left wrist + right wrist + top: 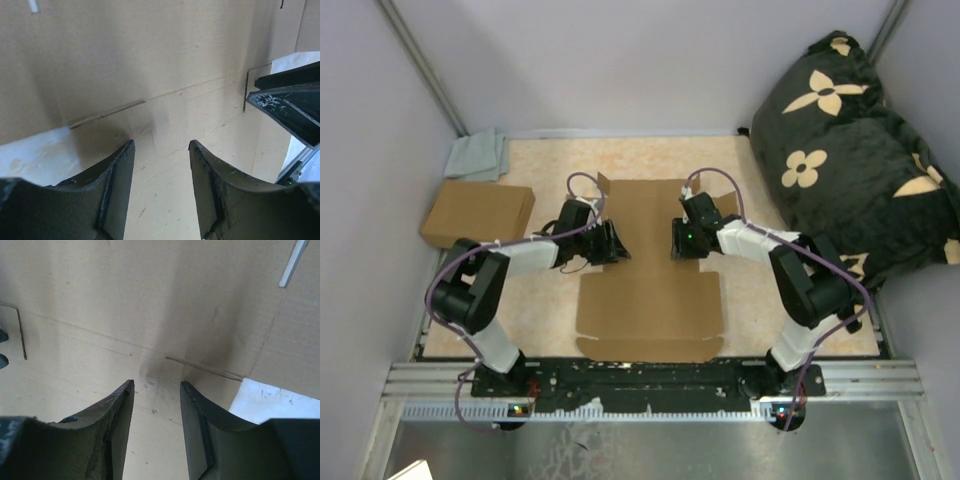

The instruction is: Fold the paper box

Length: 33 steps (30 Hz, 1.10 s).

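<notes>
The paper box point(650, 300) lies unfolded at the middle of the counter point(545, 310), between the two arms. The left gripper point(610, 243) reaches in over its left edge and the right gripper point(677, 240) over its right edge. Each gripper's fingers stand apart, gripping nothing. A ready-made cardboard box point(477, 212) sits well to the left.

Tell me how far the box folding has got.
Barely begun. Done: nothing clear; the paper box lies mostly flat, no walls standing. In hand: left gripper and right gripper, both open, face each other low over its far half. Remaining: raising sides, tucking tabs.
</notes>
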Tool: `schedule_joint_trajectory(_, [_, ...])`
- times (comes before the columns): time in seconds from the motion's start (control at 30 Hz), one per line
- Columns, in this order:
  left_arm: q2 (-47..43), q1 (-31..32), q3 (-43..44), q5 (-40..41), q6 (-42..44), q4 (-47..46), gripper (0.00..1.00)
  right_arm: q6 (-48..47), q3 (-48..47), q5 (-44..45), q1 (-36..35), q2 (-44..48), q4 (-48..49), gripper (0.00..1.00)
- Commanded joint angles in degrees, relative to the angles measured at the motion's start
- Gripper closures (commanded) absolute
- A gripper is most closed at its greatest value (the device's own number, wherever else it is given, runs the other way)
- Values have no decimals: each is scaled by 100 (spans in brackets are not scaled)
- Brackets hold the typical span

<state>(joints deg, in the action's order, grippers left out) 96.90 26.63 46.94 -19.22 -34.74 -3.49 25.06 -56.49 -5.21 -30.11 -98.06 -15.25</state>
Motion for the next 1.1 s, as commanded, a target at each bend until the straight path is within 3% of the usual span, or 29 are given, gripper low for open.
schedule_joint_trajectory(0.0, [357, 71, -38, 95, -64, -91, 45, 100, -116, -15, -39, -428, 173, 56])
schedule_joint_trajectory(0.13, [154, 70, -127, 208, -65, -3, 45, 69, -93, 114, -39, -390, 112, 55])
schedule_joint_trajectory(0.33, [-745, 73, 262, 955, 281, 856, 42, -156, -593, 655, -18, 140, -494, 52])
schedule_joint_trajectory(0.47, [-1282, 50, 710, 1994, 495, 1459, 36, -316, -1135, 810, 288, 466, -939, 39])
schedule_joint_trajectory(0.6, [-1485, -157, 878, 2656, 695, 1520, 32, -395, -1553, 707, 1081, 586, -1168, 31])
schedule_joint_trajectory(0.8, [-1514, -806, 858, 2378, 608, 1569, 32, -529, -2020, 752, 1846, 126, -1374, 29])
schedule_joint_trajectory(1.07, [-1944, -975, 676, 2249, 571, 1499, 33, -499, -2353, 768, 1922, -677, -1217, 29])
